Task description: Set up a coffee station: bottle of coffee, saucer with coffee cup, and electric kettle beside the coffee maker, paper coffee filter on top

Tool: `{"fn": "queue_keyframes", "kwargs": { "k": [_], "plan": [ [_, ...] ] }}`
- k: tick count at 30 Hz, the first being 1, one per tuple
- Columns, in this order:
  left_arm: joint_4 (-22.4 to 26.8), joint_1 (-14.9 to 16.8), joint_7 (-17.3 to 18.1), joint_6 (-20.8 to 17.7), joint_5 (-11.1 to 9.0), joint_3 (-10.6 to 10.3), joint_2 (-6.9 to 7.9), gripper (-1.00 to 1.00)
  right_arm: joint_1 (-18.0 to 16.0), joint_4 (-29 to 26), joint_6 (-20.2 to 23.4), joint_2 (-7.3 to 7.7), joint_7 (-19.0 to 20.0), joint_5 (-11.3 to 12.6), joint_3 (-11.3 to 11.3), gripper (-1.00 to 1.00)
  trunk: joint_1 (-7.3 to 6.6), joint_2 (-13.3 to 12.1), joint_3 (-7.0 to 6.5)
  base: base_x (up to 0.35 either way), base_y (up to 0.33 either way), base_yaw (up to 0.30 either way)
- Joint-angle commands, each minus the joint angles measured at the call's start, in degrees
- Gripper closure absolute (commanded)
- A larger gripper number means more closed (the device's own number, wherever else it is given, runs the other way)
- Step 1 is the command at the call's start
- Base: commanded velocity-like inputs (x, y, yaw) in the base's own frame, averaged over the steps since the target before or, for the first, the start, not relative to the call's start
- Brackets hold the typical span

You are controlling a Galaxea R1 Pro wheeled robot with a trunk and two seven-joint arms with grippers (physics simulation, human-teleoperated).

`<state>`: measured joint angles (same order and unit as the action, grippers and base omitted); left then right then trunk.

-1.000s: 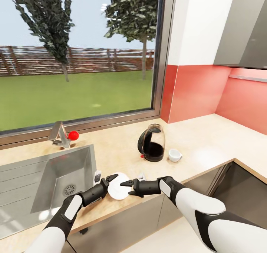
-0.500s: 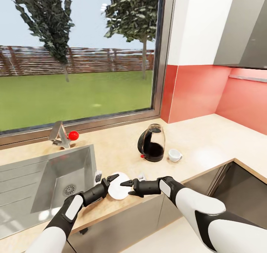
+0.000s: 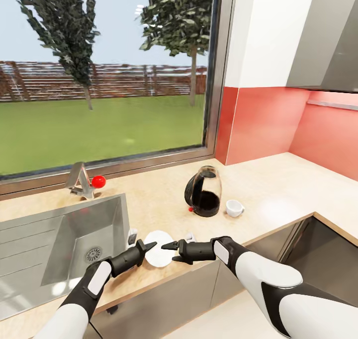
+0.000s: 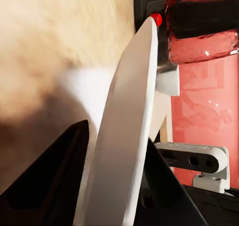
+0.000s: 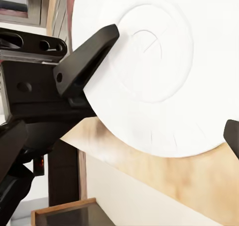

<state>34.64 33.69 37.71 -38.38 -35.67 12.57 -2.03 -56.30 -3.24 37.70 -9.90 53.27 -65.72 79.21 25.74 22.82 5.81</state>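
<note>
A white saucer (image 3: 159,247) is near the counter's front edge, one side tipped up. My left gripper (image 3: 147,245) is shut on its rim. In the left wrist view the saucer (image 4: 124,136) runs edge-on between the black fingers (image 4: 55,178). My right gripper (image 3: 167,245) is open at the saucer's other side, just short of it. Its wrist view shows the saucer (image 5: 149,71) face-on with a left finger (image 5: 89,56) over the rim. The electric kettle (image 3: 204,192), glass with a black base and handle, stands farther back, with a white cup (image 3: 233,208) beside it.
A steel sink (image 3: 64,234) with a faucet (image 3: 81,181) and a red knob (image 3: 98,181) is on the left. The two small white-grey things by the saucer are parts of my grippers. The counter's edge (image 3: 278,229) drops off at the front right. A window is behind.
The left gripper's fingers have come together on the saucer's rim, and the saucer looks nearly the same. The right arm has hardly moved.
</note>
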Motion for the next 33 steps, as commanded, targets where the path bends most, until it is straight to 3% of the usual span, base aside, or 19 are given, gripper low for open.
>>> {"fn": "queue_keyframes", "kwargs": {
  "k": [1, 13, 16, 19, 20, 23, 25, 33],
  "plan": [
    [0.0, 0.1, 0.3, -0.5, 0.0, 0.3, -0.04, 1.0, 0.0, -0.3, -0.4, -0.1, 0.1, -1.9, -1.7, -1.0, 0.05, 0.1, 0.15, 0.0, 0.0, 0.0],
    [0.1, 0.1, 0.3, -0.4, -0.1, 0.6, 0.4, 1.0, 0.0, -0.3, -0.4, -0.1, 0.1, -1.7, -1.6, -1.0, 0.05, 0.1, 0.15, 0.0, 0.0, 0.0],
    [0.4, 0.2, 0.3, -0.3, -0.1, 0.7, 1.29, 1.0, 0.0, -0.3, -0.4, -0.1, 0.1, -1.6, -1.3, -1.0, 0.05, 0.1, 0.15, 0.0, 0.0, 0.0],
    [0.6, 0.7, 0.2, -0.3, 0.0, 0.8, 3.17, 1.0, 0.0, -0.3, -0.4, -0.1, 0.1, -1.6, -1.2, -1.0, 0.05, 0.1, 0.15, 0.0, 0.0, 0.0],
    [0.7, 1.0, 0.2, -0.3, -0.1, 1.1, 5.15, 1.0, 0.0, -0.3, -0.4, -0.1, 0.1, -1.6, -1.2, -1.0, 0.05, 0.1, 0.15, 0.0, 0.0, 0.0],
    [0.8, 1.1, 0.2, -0.3, -0.1, 2.9, 6.66, 1.0, 0.0, -0.3, -0.4, -0.1, 0.1, -1.6, -1.2, -1.0, 0.05, 0.1, 0.15, 0.0, 0.0, 0.0],
    [0.9, 1.2, 0.2, -0.6, -0.3, 5.4, 7.93, 1.0, 0.0, -0.3, -0.4, -0.1, 0.1, -1.6, -1.2, -1.0, 0.05, 0.1, 0.15, 0.0, 0.0, 0.0],
    [3.5, 1.0, 0.5, -3.0, -0.4, 6.7, 8.87, 1.0, 0.0, -0.2, -0.4, -0.1, 0.5, -1.4, -1.2, -1.0, 0.05, 0.1, 0.15, -0.139, 0.0, 0.0]
  ]
}}
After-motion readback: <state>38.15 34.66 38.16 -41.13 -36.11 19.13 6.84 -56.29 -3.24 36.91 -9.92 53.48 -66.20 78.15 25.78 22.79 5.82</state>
